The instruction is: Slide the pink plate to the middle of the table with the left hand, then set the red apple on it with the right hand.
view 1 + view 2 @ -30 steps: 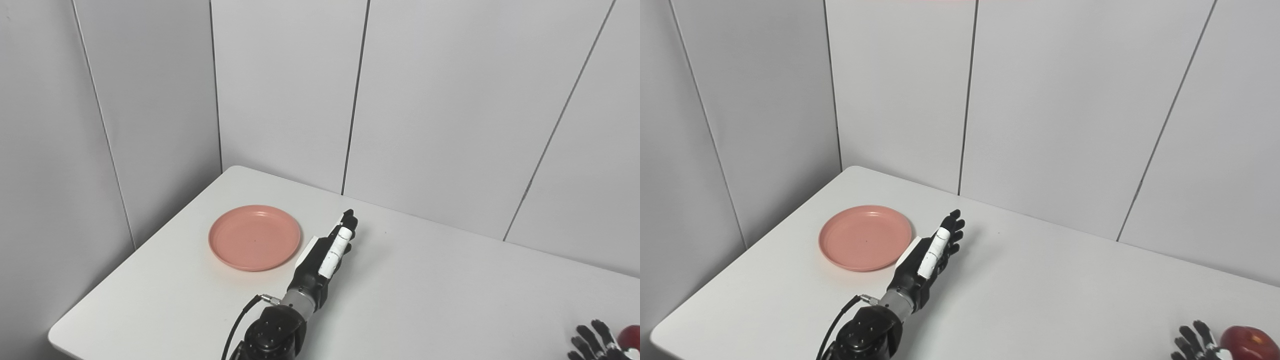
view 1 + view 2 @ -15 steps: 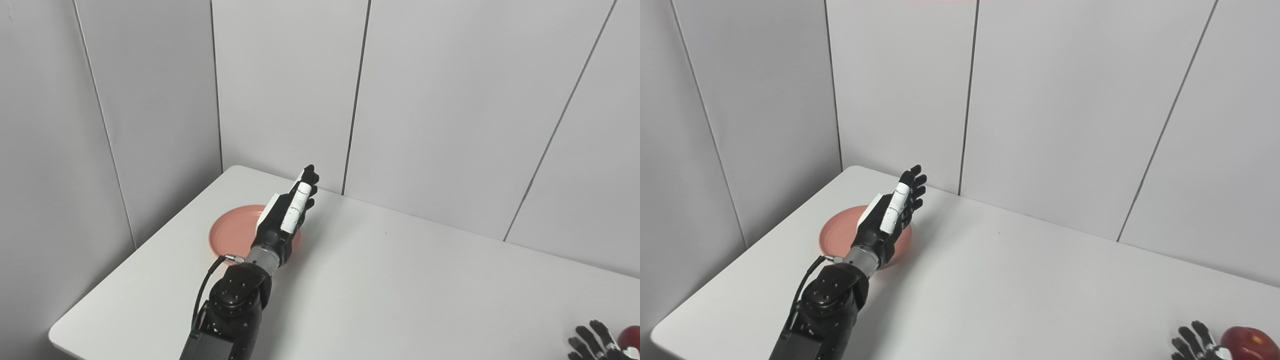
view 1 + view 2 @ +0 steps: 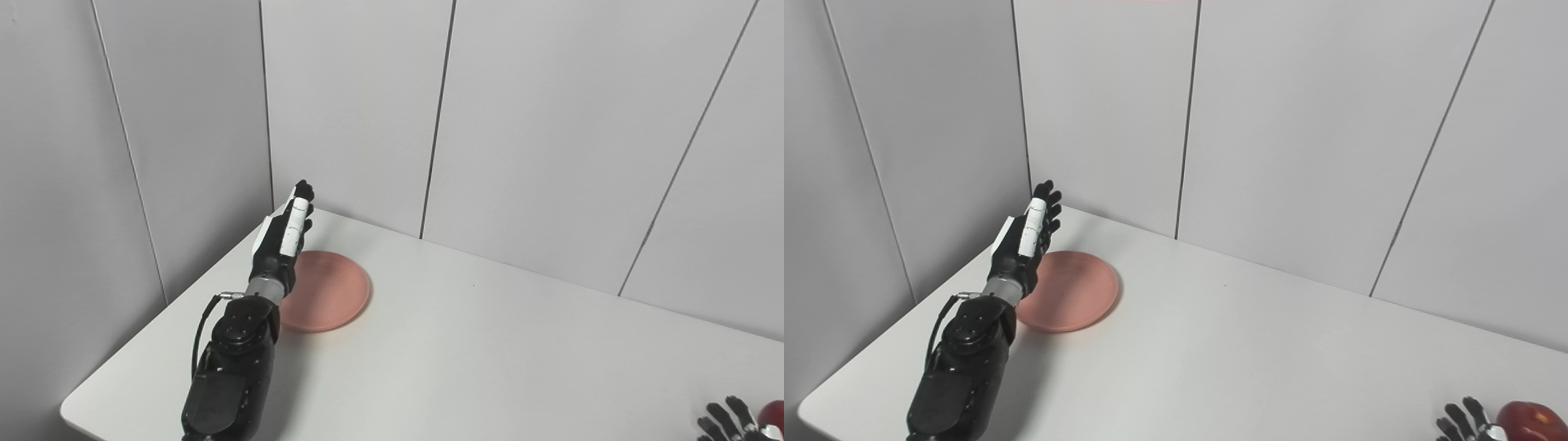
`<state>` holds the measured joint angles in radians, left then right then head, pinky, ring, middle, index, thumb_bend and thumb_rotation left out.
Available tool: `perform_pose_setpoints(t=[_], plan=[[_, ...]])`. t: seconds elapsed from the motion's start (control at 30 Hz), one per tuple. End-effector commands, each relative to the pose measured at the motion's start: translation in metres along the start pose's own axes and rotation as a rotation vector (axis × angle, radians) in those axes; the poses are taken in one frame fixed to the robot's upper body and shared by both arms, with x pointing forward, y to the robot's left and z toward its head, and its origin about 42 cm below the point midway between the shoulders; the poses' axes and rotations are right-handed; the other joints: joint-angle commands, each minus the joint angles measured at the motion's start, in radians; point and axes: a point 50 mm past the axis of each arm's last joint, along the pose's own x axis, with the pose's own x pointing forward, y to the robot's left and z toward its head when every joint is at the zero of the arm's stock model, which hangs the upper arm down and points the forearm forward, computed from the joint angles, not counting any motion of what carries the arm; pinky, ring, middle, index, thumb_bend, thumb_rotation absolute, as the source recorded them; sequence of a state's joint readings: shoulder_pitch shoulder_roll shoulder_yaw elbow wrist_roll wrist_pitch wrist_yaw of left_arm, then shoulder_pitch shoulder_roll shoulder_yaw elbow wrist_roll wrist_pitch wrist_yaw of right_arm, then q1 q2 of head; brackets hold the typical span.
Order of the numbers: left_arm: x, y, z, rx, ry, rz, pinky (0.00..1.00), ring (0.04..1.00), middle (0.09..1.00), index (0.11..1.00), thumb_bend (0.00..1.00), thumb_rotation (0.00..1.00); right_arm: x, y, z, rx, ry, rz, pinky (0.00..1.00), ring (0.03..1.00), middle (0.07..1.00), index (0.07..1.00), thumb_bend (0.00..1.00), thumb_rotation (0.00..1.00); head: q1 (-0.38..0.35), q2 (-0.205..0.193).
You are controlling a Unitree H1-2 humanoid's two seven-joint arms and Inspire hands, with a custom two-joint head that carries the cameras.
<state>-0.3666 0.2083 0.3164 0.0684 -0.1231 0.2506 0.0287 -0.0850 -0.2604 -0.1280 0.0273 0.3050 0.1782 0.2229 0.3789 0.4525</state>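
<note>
Right of left hand, pink plate

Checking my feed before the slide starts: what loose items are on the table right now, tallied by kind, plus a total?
pink plate: 1
red apple: 1, at the table's near right edge beside the right hand
Total: 2
</note>
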Motion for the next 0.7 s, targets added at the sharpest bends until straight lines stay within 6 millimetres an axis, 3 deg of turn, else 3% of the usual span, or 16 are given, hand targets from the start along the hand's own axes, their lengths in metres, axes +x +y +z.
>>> perform_pose_setpoints(t=[0.0, 0.3, 0.67], plan=[[0.02, 0.009, 0.031, 0.011, -0.12, 0.027, 1.0, 1.0, 0.985, 1.0, 1.0, 1.0, -0.002, -0.003, -0.001, -0.003, 0.046, 0.004, 0.99, 0.956, 0.96, 0.993, 0.79, 1.0, 0.001, 0.001], [0.036, 0.055, 0.009, 0.013, -0.078, 0.15, 1.0, 1.0, 0.994, 1.0, 0.97, 1.0, -0.003, -0.003, 0.0, -0.012, 0.054, 0.005, 1.0, 0.965, 0.97, 1.0, 0.77, 1.0, 0.003, 0.002], [0.055, 0.09, -0.004, 0.028, -0.095, 0.221, 0.98, 0.955, 0.936, 0.964, 1.0, 0.99, -0.006, -0.003, 0.001, -0.016, 0.055, 0.003, 1.0, 0.961, 0.968, 1.0, 0.75, 1.0, -0.006, 0.006]])
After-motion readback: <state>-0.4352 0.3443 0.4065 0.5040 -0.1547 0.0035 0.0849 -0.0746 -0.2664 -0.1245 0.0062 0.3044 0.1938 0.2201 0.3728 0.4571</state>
